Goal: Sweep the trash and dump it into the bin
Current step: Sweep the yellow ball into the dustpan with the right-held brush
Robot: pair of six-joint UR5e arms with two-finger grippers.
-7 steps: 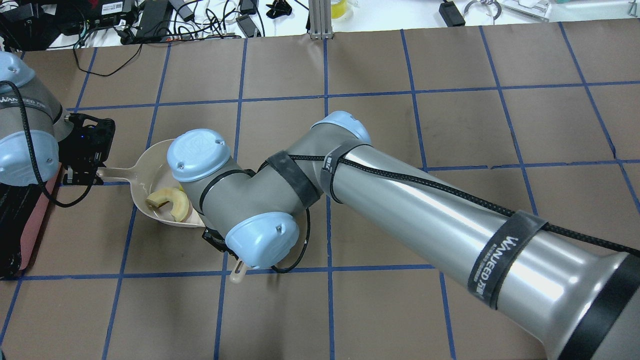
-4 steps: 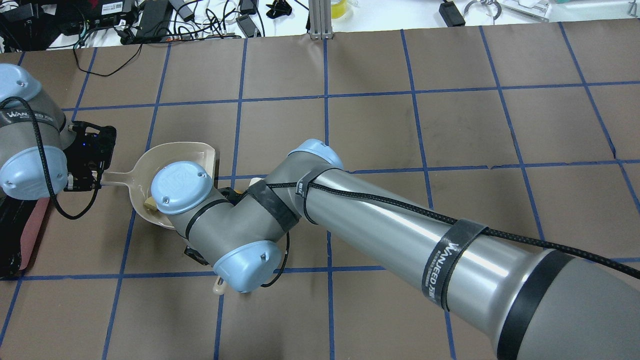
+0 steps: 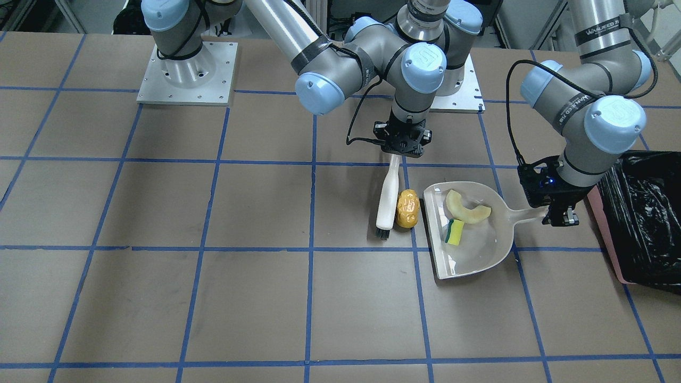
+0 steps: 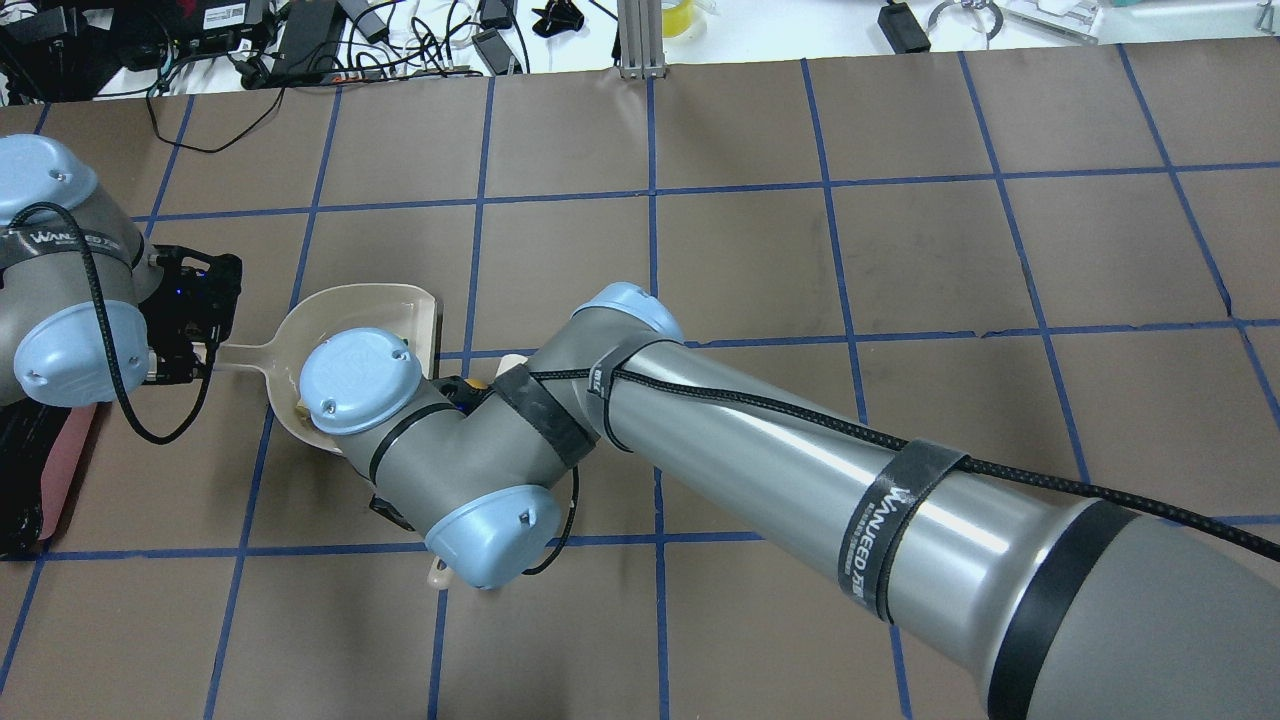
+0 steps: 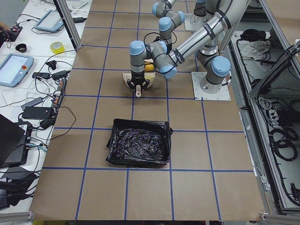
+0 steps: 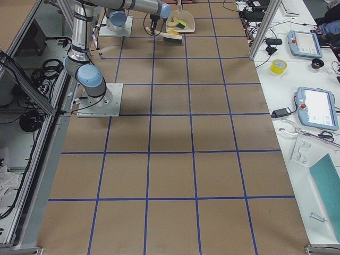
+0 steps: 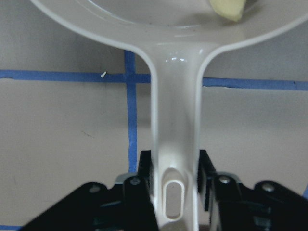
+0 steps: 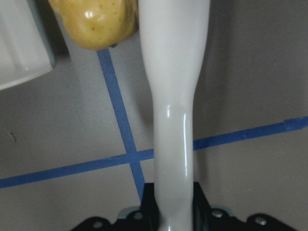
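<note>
My right gripper (image 3: 400,151) is shut on the handle of the beige brush (image 3: 387,199), whose dark bristles rest on the table. The orange-yellow lumpy oval (image 3: 407,209) lies against the brush, just outside the open edge of the beige dustpan (image 3: 473,255). The pale crescent slice (image 3: 467,208) and the yellow-green sponge block (image 3: 454,232) lie inside the pan. My left gripper (image 3: 557,215) is shut on the dustpan handle (image 7: 175,120). The black-lined pink bin (image 3: 646,223) stands beside my left gripper. The right wrist view shows the oval (image 8: 94,21) beside the brush handle (image 8: 173,96).
In the overhead view my right arm (image 4: 700,450) covers most of the pan (image 4: 370,300). Two arm base plates (image 3: 186,74) sit at the table's robot side. A bench with cables and devices (image 4: 300,40) runs behind the far table edge.
My right arm's wrist has swung left over the dustpan and now hides the crescent in the overhead view. My left gripper and the pan handle have shifted slightly to the right.
</note>
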